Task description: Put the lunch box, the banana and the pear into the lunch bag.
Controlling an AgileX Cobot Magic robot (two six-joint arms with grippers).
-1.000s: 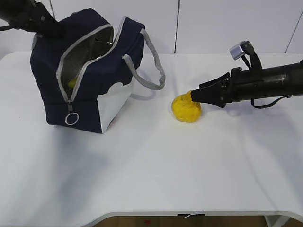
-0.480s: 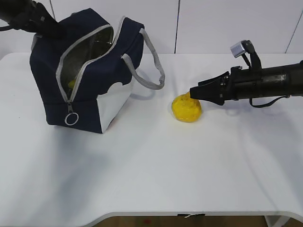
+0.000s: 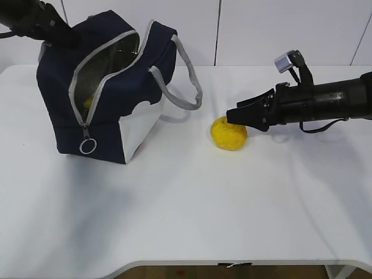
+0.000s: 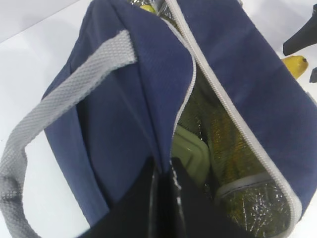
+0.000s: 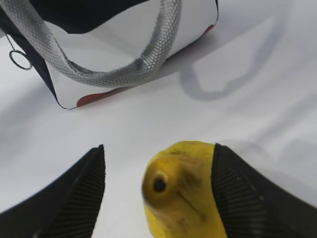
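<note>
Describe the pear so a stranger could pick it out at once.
Start at the big navy lunch bag standing at the table's left. Look right past its grey handle: the pear sits alone on the white tabletop, between the right gripper's open fingers. It is lumpy, squat and yellow-orange.

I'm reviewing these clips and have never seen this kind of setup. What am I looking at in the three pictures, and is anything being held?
This is a two-armed robot at a white table. The wide picture comes from a camera facing the table; the other two come from cameras on the arms' wrists.

On the table stands a navy lunch bag, unzipped, and beside it lies a yellow pear.

The left tool is shut on the bag's edge at the opening. Inside, the left wrist camera shows the green-lidded lunch box and a bit of yellow at the top, probably the banana.

The right tool is open, its fingers either side of the pear's top. In its own camera one finger looks against the pear, the other apart, so the pear is not gripped yet.
</note>
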